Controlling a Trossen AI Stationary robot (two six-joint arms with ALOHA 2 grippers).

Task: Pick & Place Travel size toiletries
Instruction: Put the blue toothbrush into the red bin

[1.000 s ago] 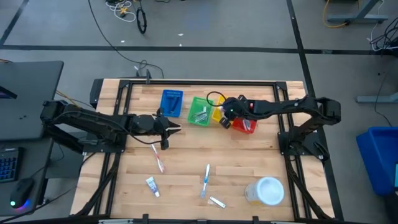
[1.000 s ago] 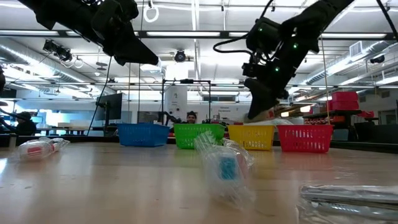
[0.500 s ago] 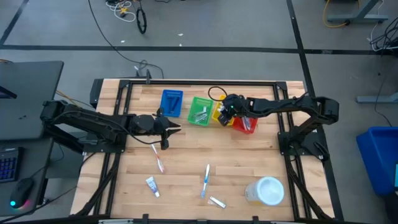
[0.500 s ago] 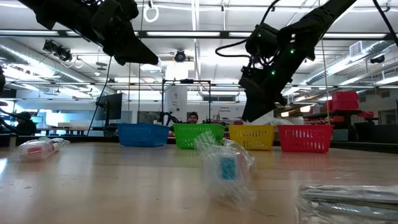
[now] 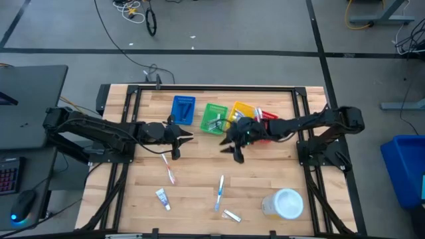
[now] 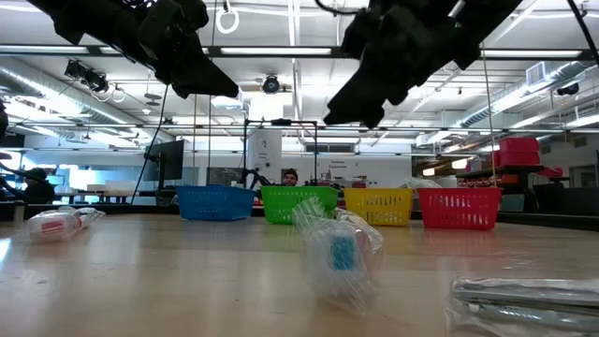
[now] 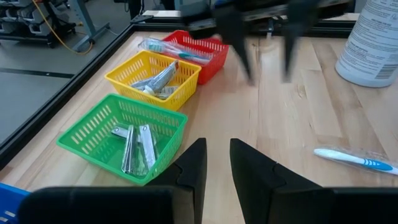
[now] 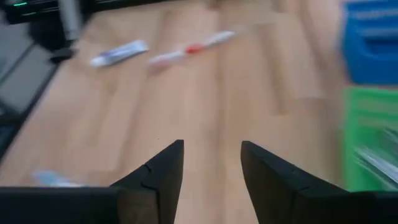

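Several toiletries lie flat on the wooden table: a pink toothbrush [image 5: 169, 169] [image 8: 193, 46], a white tube [image 5: 163, 198] [image 8: 118, 53], a blue toothbrush [image 5: 219, 191] [image 7: 351, 158] and a wrapped nail clipper. More wrapped items lie in the green basket [image 7: 137, 140], yellow basket [image 7: 155, 78] and red basket [image 7: 180, 50]. My right gripper [image 5: 234, 153] [image 8: 211, 152] hangs open and empty over the table's middle, just on the near side of the baskets. My left gripper [image 5: 189, 136] [image 7: 217, 155] waits open and empty, left of the green basket.
Blue [image 5: 184, 109], green [image 5: 214, 118], yellow [image 5: 240, 109] and red [image 5: 265, 126] baskets stand in a row along the far side. A large round translucent container [image 5: 284, 203] stands near the table's near right corner. Bare wood lies between the baskets and the loose items.
My right gripper has left its place above the yellow and red baskets, swinging toward the table's near edge and a little left, and now points over the table's middle. The left arm has kept still.
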